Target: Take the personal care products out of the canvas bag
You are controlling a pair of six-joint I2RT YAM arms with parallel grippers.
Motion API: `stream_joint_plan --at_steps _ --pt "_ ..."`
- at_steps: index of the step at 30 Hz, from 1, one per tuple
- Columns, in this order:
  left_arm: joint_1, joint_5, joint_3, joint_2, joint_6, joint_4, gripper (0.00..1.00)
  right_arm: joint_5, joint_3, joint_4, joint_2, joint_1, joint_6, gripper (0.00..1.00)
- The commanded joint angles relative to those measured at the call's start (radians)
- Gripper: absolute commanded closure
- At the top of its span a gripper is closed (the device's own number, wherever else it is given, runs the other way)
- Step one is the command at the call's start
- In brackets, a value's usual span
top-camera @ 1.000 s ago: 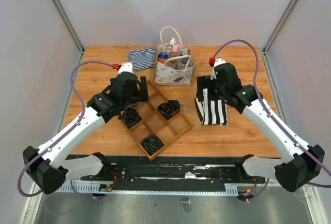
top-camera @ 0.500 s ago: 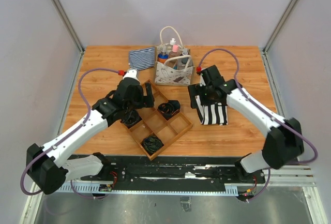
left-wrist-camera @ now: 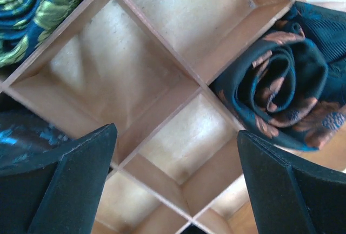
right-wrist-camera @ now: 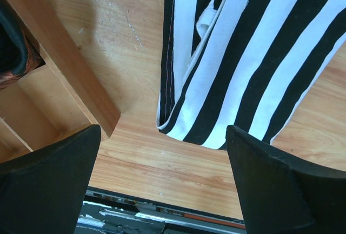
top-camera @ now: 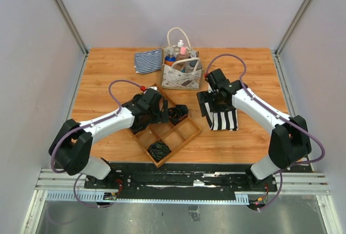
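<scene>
The canvas bag [top-camera: 182,75] stands upright at the back middle of the table, with its cream rope handles up. Several personal care products [top-camera: 181,55] with pink, blue and white caps stick out of its top. My left gripper [top-camera: 159,115] is open and empty, low over the wooden tray; in the left wrist view [left-wrist-camera: 175,136] it hangs above bare compartments. My right gripper [top-camera: 207,101] is open and empty, just right of and nearer than the bag; the right wrist view [right-wrist-camera: 163,131] shows it over the table. The bag and bottles are out of both wrist views.
A brown wooden compartment tray [top-camera: 186,133] lies in front of the bag and holds dark rolled items [top-camera: 158,149] [left-wrist-camera: 281,99]. A black-white striped cloth [top-camera: 223,119] [right-wrist-camera: 254,55] lies at the right. A blue-white striped folded cloth [top-camera: 148,61] lies left of the bag.
My left gripper has moved right and nearer, out over the tray's middle. My right gripper has moved down towards the table. The bag and bottles have not moved.
</scene>
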Motion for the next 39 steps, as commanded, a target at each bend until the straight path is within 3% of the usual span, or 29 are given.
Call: stream_joint_plan --at_steps 1,7,11,15,18,26,32,34,39 --pt "-0.002 -0.020 0.003 0.094 -0.036 0.003 0.00 0.033 0.018 -0.024 -0.035 -0.012 0.010 0.01" --pt "0.207 0.013 -0.016 0.183 -0.093 -0.047 0.00 0.074 0.004 -0.044 -0.063 -0.012 -0.005 0.01" --pt "0.486 0.093 -0.128 0.054 -0.115 -0.002 0.00 0.094 -0.011 -0.050 -0.080 -0.014 -0.021 0.02" --pt "0.764 0.098 -0.135 -0.048 -0.126 -0.027 0.00 0.085 -0.009 -0.047 -0.076 -0.014 -0.021 0.02" --pt "0.880 0.099 -0.111 -0.107 -0.134 -0.039 0.00 0.066 -0.008 -0.042 -0.073 -0.014 -0.018 0.02" --pt "0.895 -0.039 0.062 -0.212 -0.122 -0.134 0.00 0.057 -0.035 -0.041 -0.099 -0.014 -0.027 0.02" --pt "0.868 0.205 0.048 -0.294 -0.087 -0.076 0.00 0.049 -0.059 -0.020 -0.110 -0.014 -0.009 0.02" --pt "0.805 0.269 0.022 -0.321 -0.112 -0.060 0.00 0.055 -0.069 -0.006 -0.115 -0.017 0.023 0.02" --pt "0.473 0.209 0.036 -0.319 -0.155 -0.060 0.00 -0.075 -0.104 0.043 -0.087 -0.074 0.077 0.02"
